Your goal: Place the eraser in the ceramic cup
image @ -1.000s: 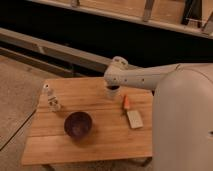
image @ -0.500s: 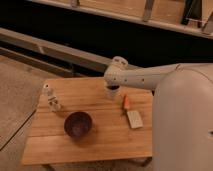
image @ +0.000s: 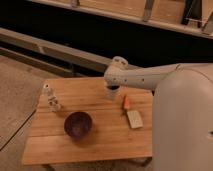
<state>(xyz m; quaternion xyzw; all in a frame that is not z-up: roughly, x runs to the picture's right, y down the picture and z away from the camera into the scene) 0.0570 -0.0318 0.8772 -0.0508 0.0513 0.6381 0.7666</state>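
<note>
Claw (image: 114,83) sits directly above ceramic cup (image: 111,94), apparently lined up for a drop; open or clamped: cannot tell; pale block (image: 134,118), likely eraser, lies on tabletop (image: 100,145).

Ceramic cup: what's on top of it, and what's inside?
The gripper at the arm's end hangs right over the ceramic cup, near the table's far edge. It covers the cup's opening, so what is inside cannot be seen.

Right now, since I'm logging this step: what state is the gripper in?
Gripper: open or closed cannot be told; it hangs just over the ceramic cup, toward the back of the wooden table.
</note>
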